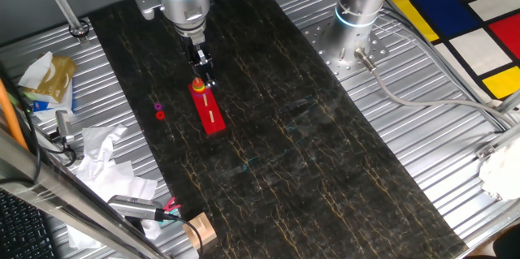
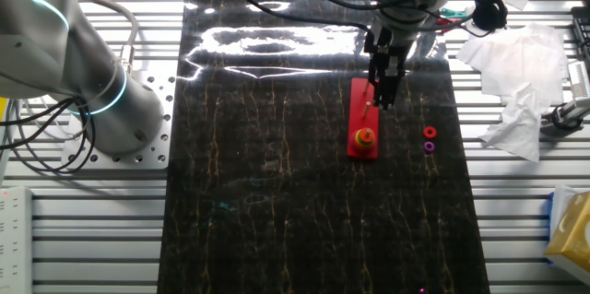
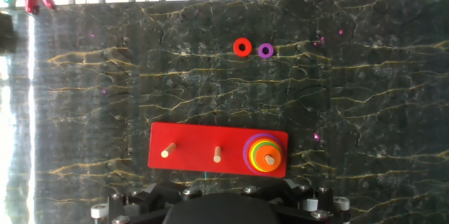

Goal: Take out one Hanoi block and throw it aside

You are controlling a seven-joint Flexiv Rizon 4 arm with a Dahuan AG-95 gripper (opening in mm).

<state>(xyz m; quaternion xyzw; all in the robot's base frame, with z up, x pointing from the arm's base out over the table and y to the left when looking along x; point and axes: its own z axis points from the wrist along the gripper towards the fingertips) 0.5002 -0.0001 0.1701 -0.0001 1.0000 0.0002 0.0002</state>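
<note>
The Hanoi block point(image 1: 160, 115), a tiny orange-red ring, lies loose on the dark mat next to a tiny purple ring point(image 1: 158, 106). It also shows in the other fixed view point(image 2: 430, 133) and in the hand view point(image 3: 243, 47). The long red peg board point(image 1: 209, 111) carries a stack of coloured rings point(image 3: 264, 154) with an orange ring on top, on one end peg. My gripper point(image 1: 205, 83) hangs well above the board near the stack, apart from the loose ring. Its fingers are fully open and hold nothing. The hand view shows only the gripper's body; the fingertips are hidden there.
Crumpled white tissue point(image 1: 106, 157), a snack bag point(image 1: 49, 76) and tools lie off the mat's edge near the loose rings. A second arm's base point(image 1: 353, 23) stands on the metal table beside the mat. Two board pegs point(image 3: 168, 150) are bare.
</note>
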